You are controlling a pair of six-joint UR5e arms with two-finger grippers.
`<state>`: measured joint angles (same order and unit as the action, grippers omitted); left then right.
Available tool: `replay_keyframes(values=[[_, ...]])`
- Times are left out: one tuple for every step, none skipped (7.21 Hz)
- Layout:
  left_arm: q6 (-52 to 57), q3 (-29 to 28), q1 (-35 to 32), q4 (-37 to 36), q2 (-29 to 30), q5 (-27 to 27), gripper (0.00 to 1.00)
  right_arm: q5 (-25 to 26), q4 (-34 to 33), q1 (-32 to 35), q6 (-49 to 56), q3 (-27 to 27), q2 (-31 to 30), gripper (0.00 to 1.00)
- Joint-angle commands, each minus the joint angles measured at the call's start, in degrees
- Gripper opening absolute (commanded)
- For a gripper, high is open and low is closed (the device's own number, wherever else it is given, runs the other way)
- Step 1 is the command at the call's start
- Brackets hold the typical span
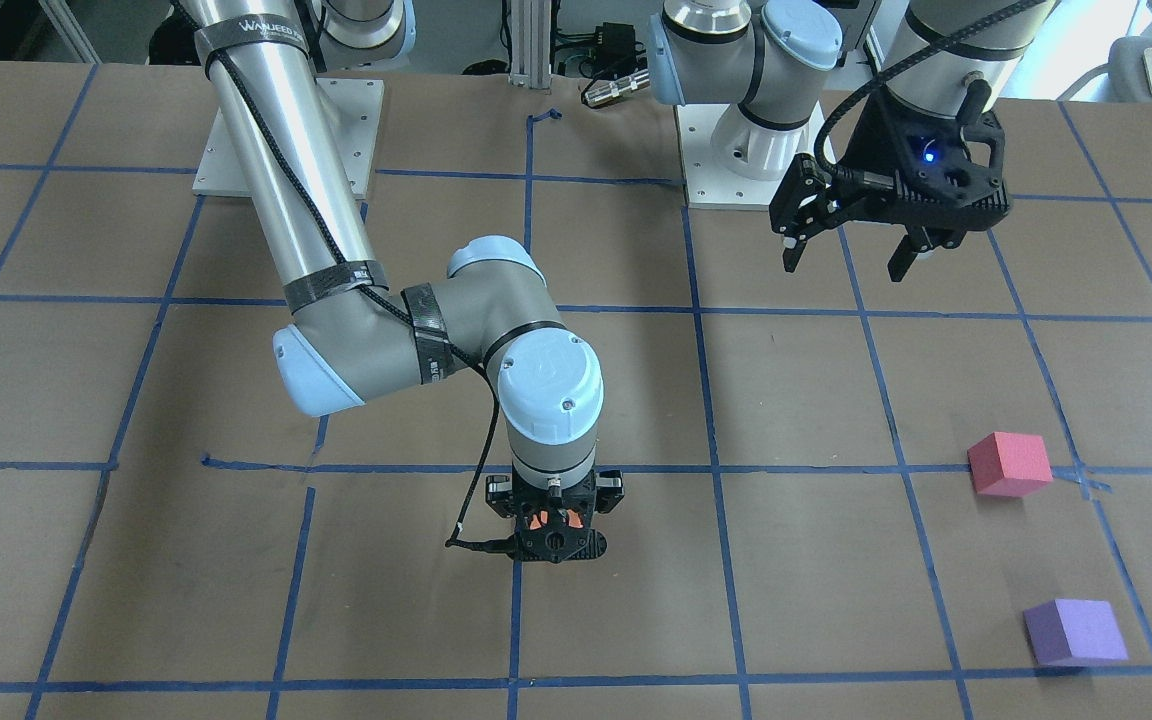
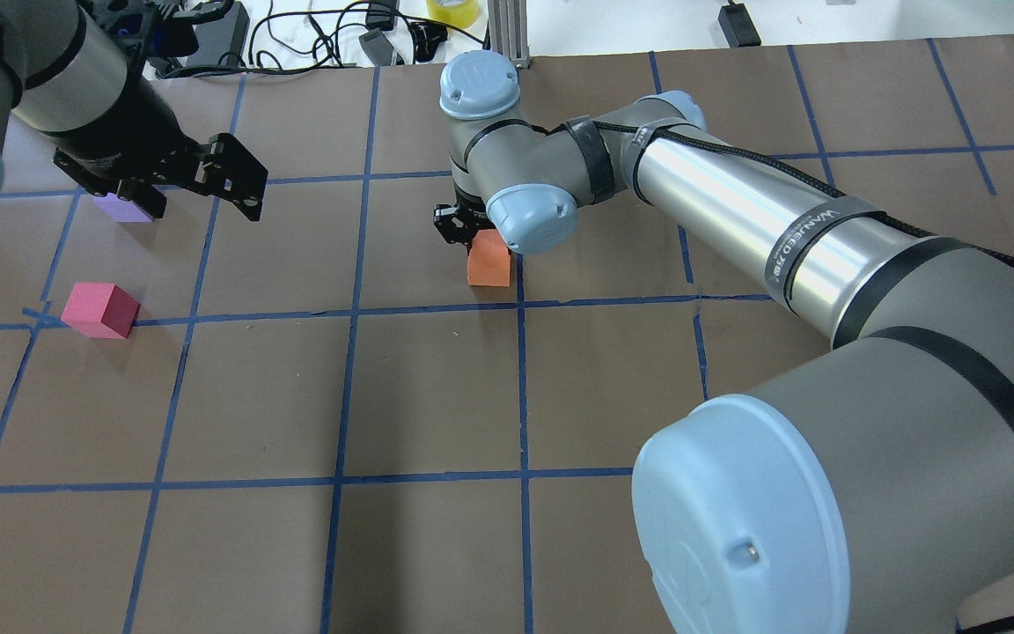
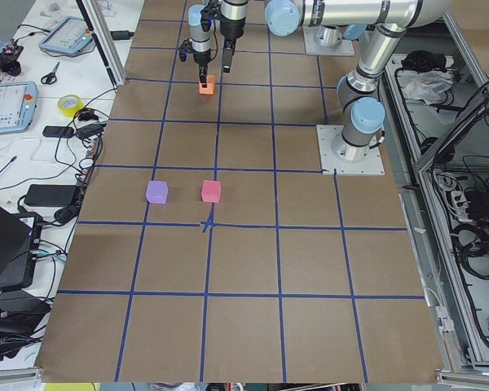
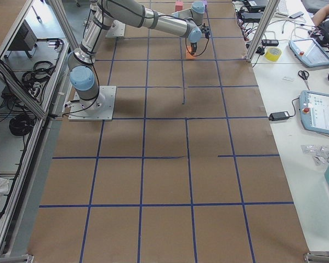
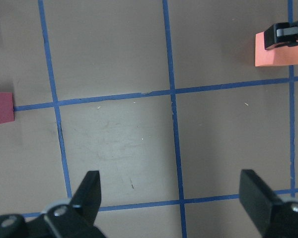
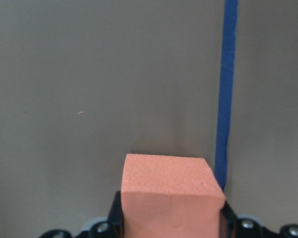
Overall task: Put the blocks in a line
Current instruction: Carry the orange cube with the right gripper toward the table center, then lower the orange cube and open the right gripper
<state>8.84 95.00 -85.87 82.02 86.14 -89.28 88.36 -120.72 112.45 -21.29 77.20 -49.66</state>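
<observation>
My right gripper [image 1: 551,528] is opening around the orange block [image 2: 489,260], low over the middle of the table beside a blue tape line. In the right wrist view the orange block [image 6: 171,196] sits between the fingers. The pinkish-red block [image 1: 1009,464] and the purple block [image 1: 1074,631] lie on the table on my left side, apart from each other. My left gripper [image 1: 846,265] is open and empty, raised above the table. In the overhead view it [image 2: 199,210] partly hides the purple block [image 2: 124,209], and the pinkish-red block [image 2: 102,310] lies nearer.
The brown table [image 2: 437,396] carries a grid of blue tape lines [image 2: 349,308]. Cables, a yellow tape roll [image 2: 452,9] and devices lie beyond the far edge. The arm bases [image 1: 286,140] stand at my side of the table.
</observation>
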Motion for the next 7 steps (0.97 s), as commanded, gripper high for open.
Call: replay_keyframes(values=[[0.21, 0.01, 0.0, -3.07, 1.13, -0.02, 1.0, 0.58, 0.13, -0.04, -0.5, -0.03, -1.04, 1.0], [-0.05, 0.09, 0.0, -3.0, 1.05, 0.16, 1.0, 0.49, 1.36, -0.04, -0.68, -0.03, -2.96, 1.0], [0.04, 0.01, 0.0, -3.09, 1.05, 0.07, 1.0, 0.32, 4.67, -0.48, -0.68, -0.03, -4.9, 1.0], [0.3, 0.01, 0.0, -3.09, 0.7, 0.16, 1.0, -0.03, 9.58, -1.96, -0.42, -0.03, -8.83, 1.0], [0.56, -0.08, -0.09, -4.83, 1.13, 0.68, 1.0, 0.57, 15.11, -3.89, 0.46, 1.02, -14.01, 1.0], [1.0, -0.08, 0.78, -4.85, 0.01, 0.95, 1.0, 0.49, 21.61, -7.56, 4.81, 1.11, -18.84, 1.0], [0.48, 0.01, 1.23, -4.67, 1.21, 1.04, 1.0, 0.75, 24.63, -11.34, 13.82, 2.33, -23.68, 1.0]])
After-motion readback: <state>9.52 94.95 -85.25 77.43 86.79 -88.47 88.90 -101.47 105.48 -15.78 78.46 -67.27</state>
